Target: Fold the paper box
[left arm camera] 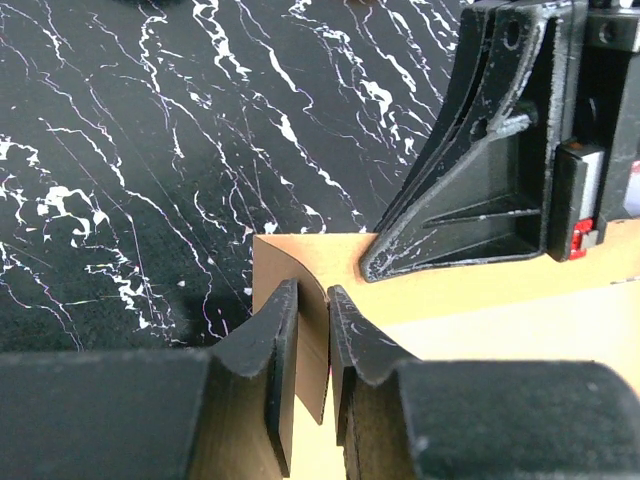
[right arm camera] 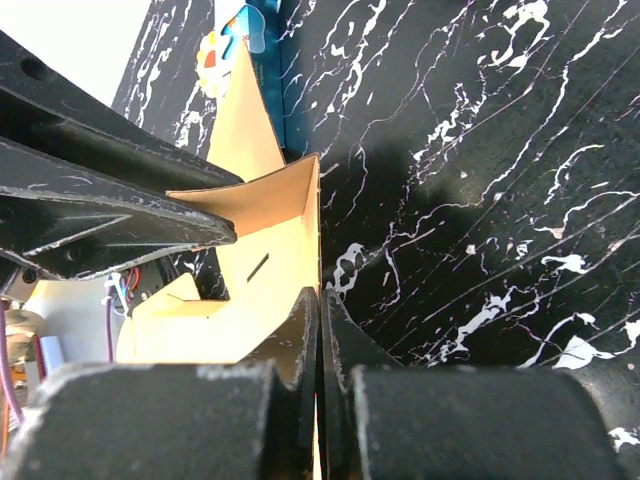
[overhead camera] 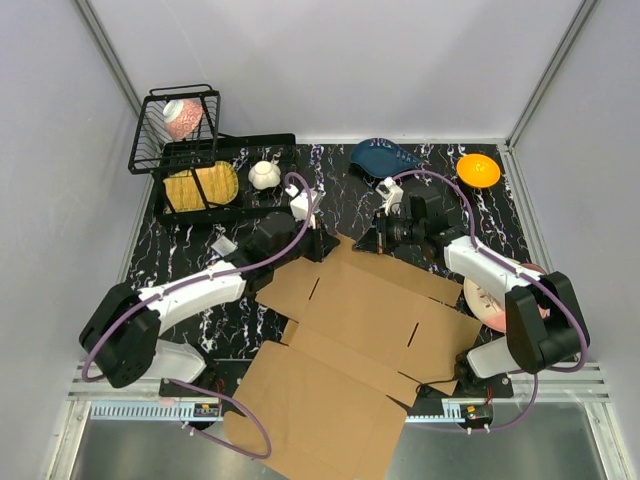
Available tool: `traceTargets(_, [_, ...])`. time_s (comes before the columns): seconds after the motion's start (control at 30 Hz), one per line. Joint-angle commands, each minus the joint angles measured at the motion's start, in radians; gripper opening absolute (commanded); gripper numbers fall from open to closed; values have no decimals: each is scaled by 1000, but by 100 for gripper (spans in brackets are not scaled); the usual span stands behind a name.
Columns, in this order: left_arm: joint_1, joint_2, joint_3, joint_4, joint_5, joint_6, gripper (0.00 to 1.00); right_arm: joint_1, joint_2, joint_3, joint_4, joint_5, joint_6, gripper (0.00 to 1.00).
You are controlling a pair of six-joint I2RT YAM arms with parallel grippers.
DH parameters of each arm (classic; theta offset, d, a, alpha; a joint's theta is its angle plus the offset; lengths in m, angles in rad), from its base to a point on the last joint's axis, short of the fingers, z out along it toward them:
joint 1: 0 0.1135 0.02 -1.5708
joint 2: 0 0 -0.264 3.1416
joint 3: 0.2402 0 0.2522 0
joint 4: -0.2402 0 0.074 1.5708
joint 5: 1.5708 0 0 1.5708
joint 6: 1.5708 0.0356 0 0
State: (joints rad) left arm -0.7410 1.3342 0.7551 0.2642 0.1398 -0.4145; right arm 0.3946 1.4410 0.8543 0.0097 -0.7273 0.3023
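The paper box (overhead camera: 350,330) lies as a flat brown cardboard sheet across the middle of the dark marbled table, reaching past the near edge. Its far flap is pinched near its left corner. My left gripper (overhead camera: 322,245) holds the left corner; in the left wrist view the left gripper (left arm camera: 313,310) is shut on a curled bit of cardboard (left arm camera: 430,290). My right gripper (overhead camera: 372,240) holds the flap's far edge near its left end. In the right wrist view the right gripper (right arm camera: 320,305) is shut on the raised flap's (right arm camera: 270,250) thin edge. The two grippers stand close together.
At the back left are a black wire basket (overhead camera: 178,125) and a black tray (overhead camera: 250,145) with a yellow item. A white cup (overhead camera: 265,175), a blue plate (overhead camera: 385,157) and an orange bowl (overhead camera: 478,170) line the back. A pink-white plate (overhead camera: 490,300) sits under the right arm.
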Motion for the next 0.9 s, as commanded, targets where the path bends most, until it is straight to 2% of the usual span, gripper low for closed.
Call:
traceTargets(0.0, [-69,56,40,27,5,-30,18,9,-34,52,23,-3,-8,0])
traceTargets(0.17, [-90,106,50,52,-17,-53,18,12,-37,60,-2,5,-17,0])
traceTargets(0.27, [-90,74,64,6,-63,-61,25,18,-54,78,-71,41,-57,0])
traceTargets(0.3, [-87,56,69,-11,-90,-46,39,20,-66,84,-86,55,-68,0])
traceTargets(0.4, [-67,-53,81,-92,-137,-27,71,47,-88,114,-152,136,-130,0])
traceTargets(0.47, [-44,-155,84,-147,-184,-20,78,62,-97,133,-187,192,-173,0])
traceTargets(0.5, [-25,-190,87,-169,-213,-17,87,76,-105,137,-195,207,-186,0])
traceTargets(0.57, [-3,-277,95,-242,-256,-7,95,87,-120,138,-208,239,-219,0])
traceTargets(0.63, [31,-325,102,-337,-267,8,99,93,-146,132,-208,235,-229,0])
traceTargets(0.73, [75,-358,81,-422,-278,31,99,95,-180,111,-189,220,-230,0])
traceTargets(0.87, [159,-441,-84,-366,-197,-32,99,95,-198,86,-185,201,-220,0])
